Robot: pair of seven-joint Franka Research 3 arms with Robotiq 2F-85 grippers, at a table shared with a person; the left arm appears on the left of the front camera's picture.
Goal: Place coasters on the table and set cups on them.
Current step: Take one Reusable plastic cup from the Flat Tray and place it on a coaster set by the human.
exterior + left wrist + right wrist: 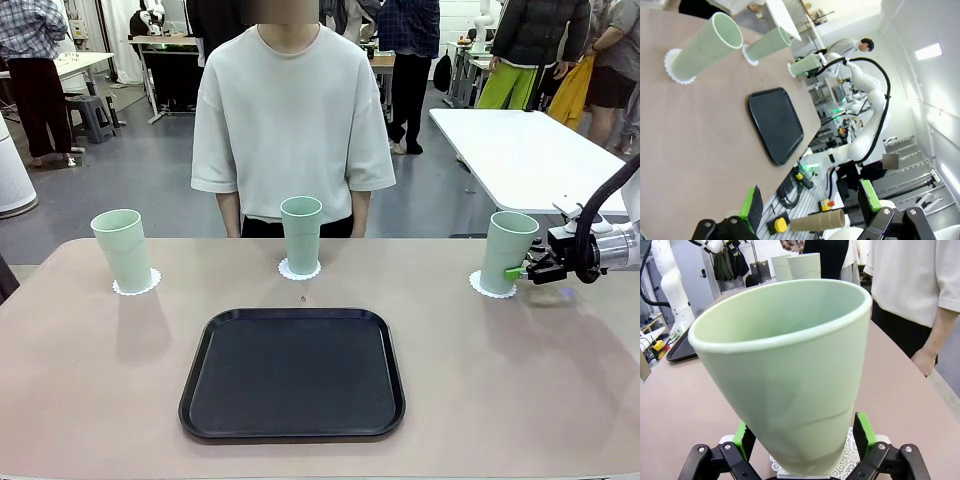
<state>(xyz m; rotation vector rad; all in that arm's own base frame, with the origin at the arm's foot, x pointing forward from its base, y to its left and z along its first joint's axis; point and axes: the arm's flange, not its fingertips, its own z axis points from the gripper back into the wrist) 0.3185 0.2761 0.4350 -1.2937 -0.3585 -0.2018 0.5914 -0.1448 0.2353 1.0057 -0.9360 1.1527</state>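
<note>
From left to right, three cups point(123, 249) point(300, 231) point(508, 251) stand on coasters point(136, 286) point(299, 269) point(489, 287) along the table's point(90, 380) far side. The left gripper point(810, 205) hangs open and empty. The right gripper point(516, 272), jaws apart around the rightmost cup's base, appears to have let go; the task looks essentially complete.

Nothing here carries writing that can be read: no label, brand, number or sign.
</note>
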